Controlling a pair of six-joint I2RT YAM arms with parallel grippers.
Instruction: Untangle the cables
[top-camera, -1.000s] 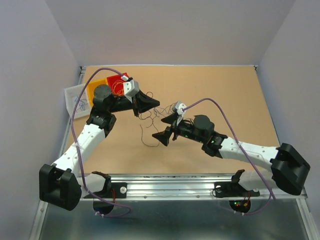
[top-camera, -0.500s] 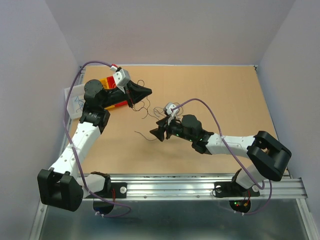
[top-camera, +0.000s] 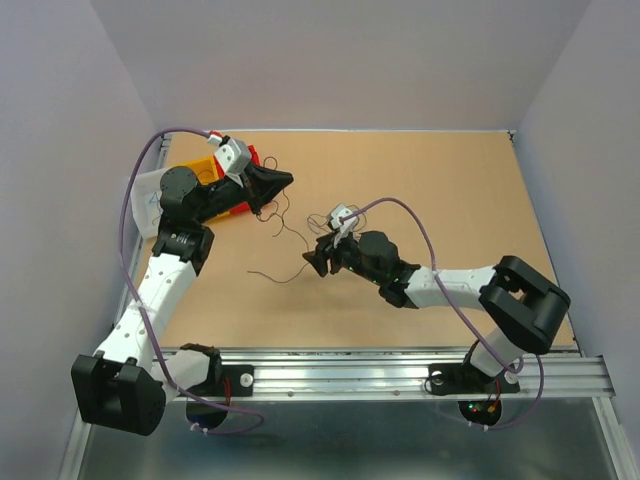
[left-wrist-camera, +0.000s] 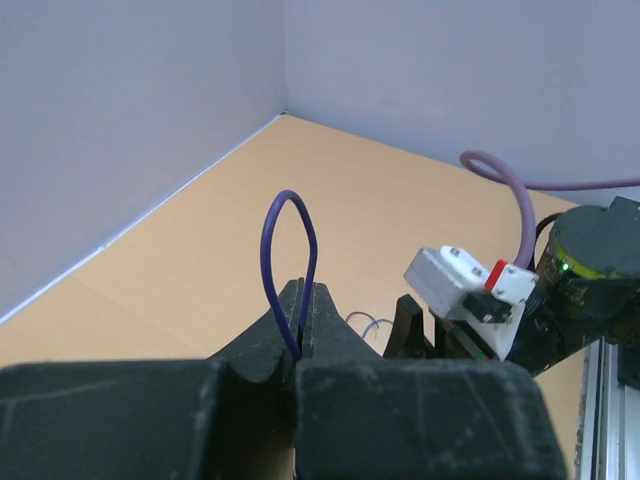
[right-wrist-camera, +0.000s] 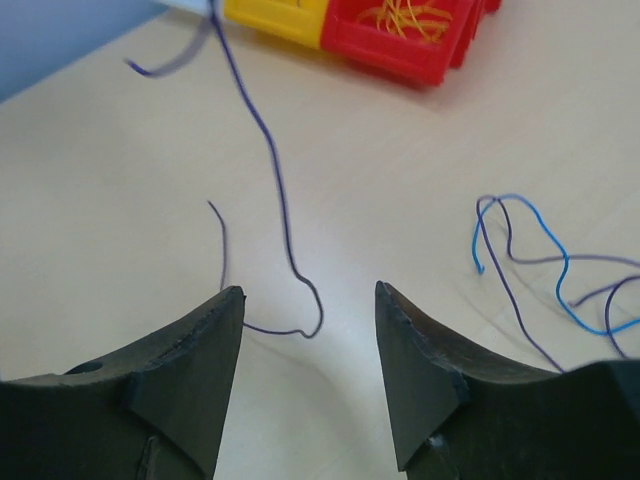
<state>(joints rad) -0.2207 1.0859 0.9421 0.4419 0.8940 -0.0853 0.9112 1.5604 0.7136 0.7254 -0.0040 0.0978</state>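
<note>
Several hair-thin cables lie loose on the table, left of centre, barely traceable in the top view. Only the left wrist view shows the left gripper pinched shut on a purple loop. The right gripper stands with blunt black fingers apart, empty, over a wire curl.

We see white links, black joints on left arm and right arm; lilac cords off both wrists; black wedge fingers; white-red block at right wrist.
</note>
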